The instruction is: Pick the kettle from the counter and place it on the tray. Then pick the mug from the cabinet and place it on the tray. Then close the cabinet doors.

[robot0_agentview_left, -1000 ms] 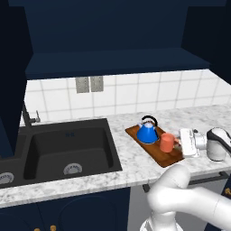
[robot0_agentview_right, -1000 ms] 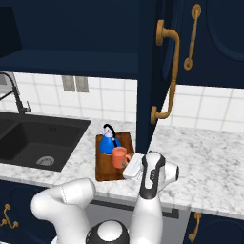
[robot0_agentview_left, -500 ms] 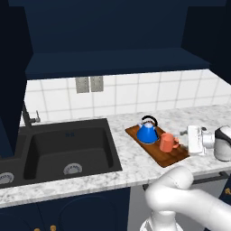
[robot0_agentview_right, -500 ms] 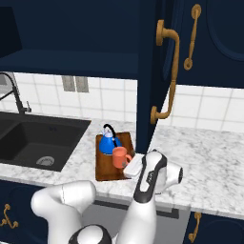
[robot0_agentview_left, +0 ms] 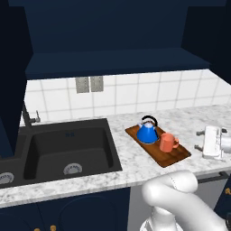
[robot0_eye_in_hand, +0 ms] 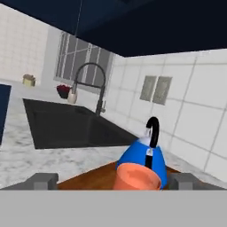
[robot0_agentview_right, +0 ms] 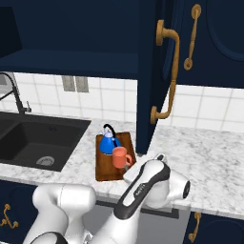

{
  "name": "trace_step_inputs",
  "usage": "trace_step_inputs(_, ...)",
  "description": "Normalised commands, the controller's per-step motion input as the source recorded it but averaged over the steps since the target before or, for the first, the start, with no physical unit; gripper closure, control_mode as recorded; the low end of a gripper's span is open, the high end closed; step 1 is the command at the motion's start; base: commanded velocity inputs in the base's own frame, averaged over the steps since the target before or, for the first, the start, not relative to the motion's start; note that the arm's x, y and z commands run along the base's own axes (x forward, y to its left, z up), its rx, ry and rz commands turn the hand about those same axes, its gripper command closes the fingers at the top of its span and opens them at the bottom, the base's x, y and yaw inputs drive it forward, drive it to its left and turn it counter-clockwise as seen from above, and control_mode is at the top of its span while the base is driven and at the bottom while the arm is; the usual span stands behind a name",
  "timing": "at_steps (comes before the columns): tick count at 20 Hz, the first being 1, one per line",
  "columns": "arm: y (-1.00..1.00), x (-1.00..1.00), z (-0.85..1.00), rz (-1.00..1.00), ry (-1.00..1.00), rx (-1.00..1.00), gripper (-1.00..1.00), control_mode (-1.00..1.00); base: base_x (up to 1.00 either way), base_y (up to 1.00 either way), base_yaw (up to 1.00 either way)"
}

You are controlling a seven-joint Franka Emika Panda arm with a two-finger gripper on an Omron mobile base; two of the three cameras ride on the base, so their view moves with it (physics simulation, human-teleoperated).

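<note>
Kettle (robot0_agentview_left: 147,132) and mug (robot0_agentview_left: 168,142) both standing on the tray (robot0_agentview_left: 177,158) just beside the sink (robot0_agentview_left: 67,149) on the table (robot0_agentview_left: 122,164), fingers (robot0_eye_in_hand: 42,181) spread wide and released off the mug, leaving only the cabinet doors (robot0_agentview_right: 152,71) to close.

Wooden matt tray (robot0_agentview_left: 173,155); glossy blue kettle (robot0_agentview_left: 147,132); smooth matt mug (robot0_agentview_left: 167,142); speckled marble-look counter (robot0_agentview_left: 126,160); glossy tiles (robot0_agentview_left: 135,92); brass-look handles (robot0_agentview_right: 164,76).

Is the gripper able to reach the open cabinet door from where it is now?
Probably yes. The gripper is open, holds nothing, and is beside the tray. The cabinet door hangs open just above, with nothing between them.
</note>
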Motion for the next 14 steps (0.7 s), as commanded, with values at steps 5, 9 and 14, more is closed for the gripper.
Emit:
trace_step_inputs(5,-0.20,-0.71,0.18,-0.06,-0.35,0.00,-1.00,-1.00,0.00,0.00,0.00)
trace_step_inputs(9,-0.31,-0.26,0.70,-0.10,-0.28,0.00,-1.00,-1.00,0.00,0.00,0.00)
trace_step_inputs(14,-0.25,-0.08,0.71,-0.08,-0.26,0.00,-1.00,-1.00,0.00,0.00,0.00)
